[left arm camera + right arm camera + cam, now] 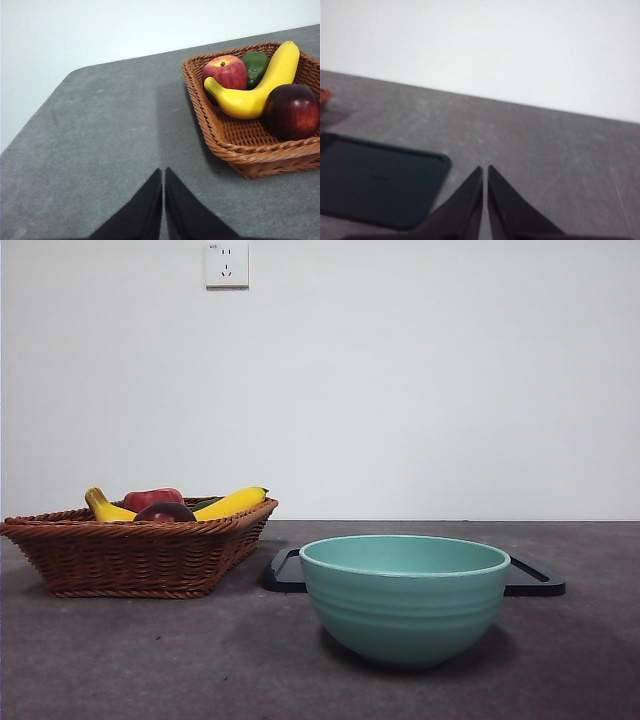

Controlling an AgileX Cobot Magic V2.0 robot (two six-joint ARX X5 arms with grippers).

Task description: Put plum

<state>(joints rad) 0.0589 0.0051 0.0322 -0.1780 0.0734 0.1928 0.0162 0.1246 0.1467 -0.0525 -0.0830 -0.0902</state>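
inside the wicker basket (235, 145), beside the banana (260, 85), lies the plum (292, 111). left gripper (163, 175) hangs over bare table (100, 140), jaws pressed together and empty; right gripper (485, 172) likewise closed, near the dark tray (375, 185).

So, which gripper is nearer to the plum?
Left. The left gripper faces the basket holding the plum; the right gripper sees only the tray.

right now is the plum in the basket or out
In: the plum lies inside the wicker basket, beside the banana.
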